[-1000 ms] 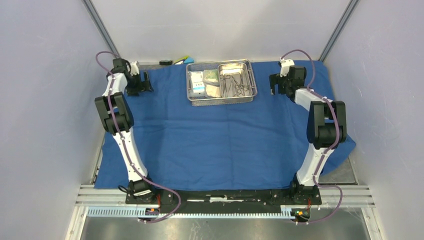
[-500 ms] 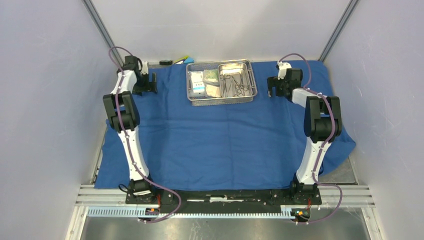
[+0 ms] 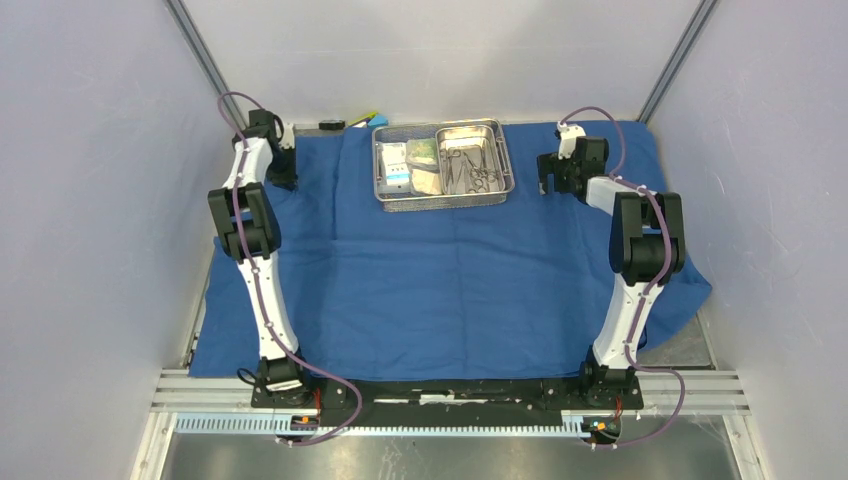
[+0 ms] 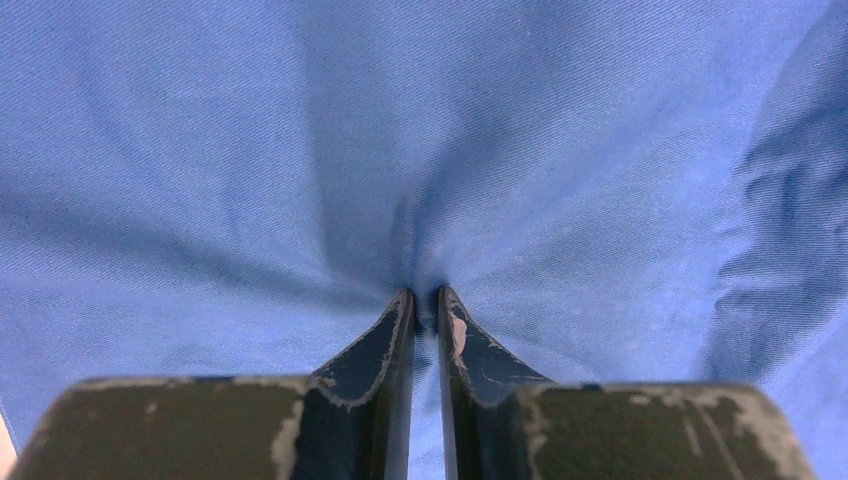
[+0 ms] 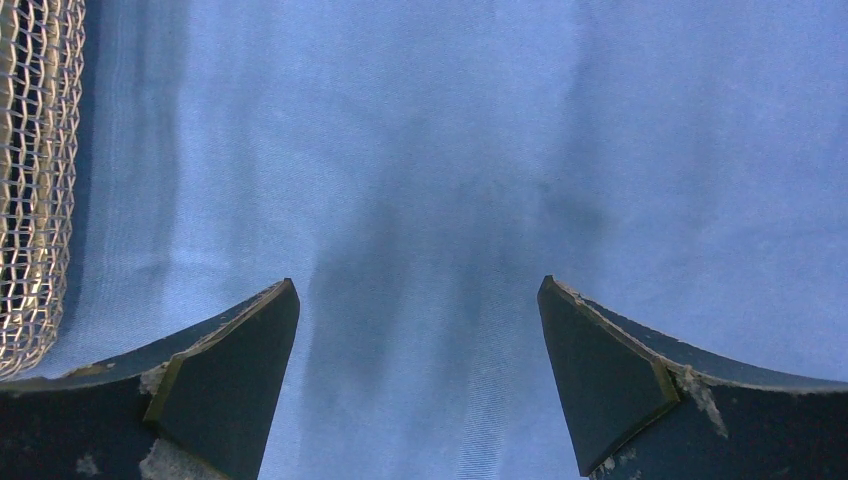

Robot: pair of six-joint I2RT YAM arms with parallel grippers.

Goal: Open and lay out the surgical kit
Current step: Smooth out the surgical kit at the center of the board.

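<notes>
Blue wrap [image 4: 240,140], pinched (by left pincer [image 4: 426,298])

The instruments [image 3: 470,168] are too small to tell apart

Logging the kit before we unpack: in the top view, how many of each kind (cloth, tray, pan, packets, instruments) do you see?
cloth: 1
tray: 1
pan: 1
packets: 3
instruments: overlapping in the pan, too small to count
Total: 6, plus the instruments
</notes>
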